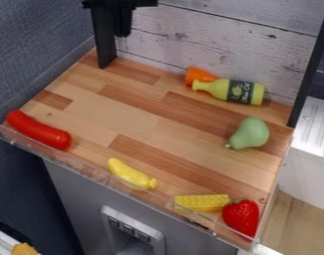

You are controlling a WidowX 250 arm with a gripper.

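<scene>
A black two-finger pincer [123, 34] hangs at the top edge, left of centre, beside a black upright post [104, 42] and in front of a whitewashed plank wall [204, 35]. How far it is open cannot be told; no object can be seen in its hold.

Nearest to it are two things in the upper right, to the right of the pincer and lower in the frame, well apart from it: a rounded orange toy piece [196, 75] and a yellow-green toy oil bottle with a dark label [219, 88]. The bottle lies on its side, neck pointing left, and partly covers the orange piece.

All rest on a wood-patterned counter [134, 117]. A smooth green toy pear [249, 133] lies at middle right, its narrow end pointing down and left. A curved red toy sausage [38, 130] lies at far left. Along the clear front guard [91, 173] are a yellow toy banana [129, 174], a yellow corn cob [201, 202] and, at lower right, a red strawberry [241, 218].
</scene>
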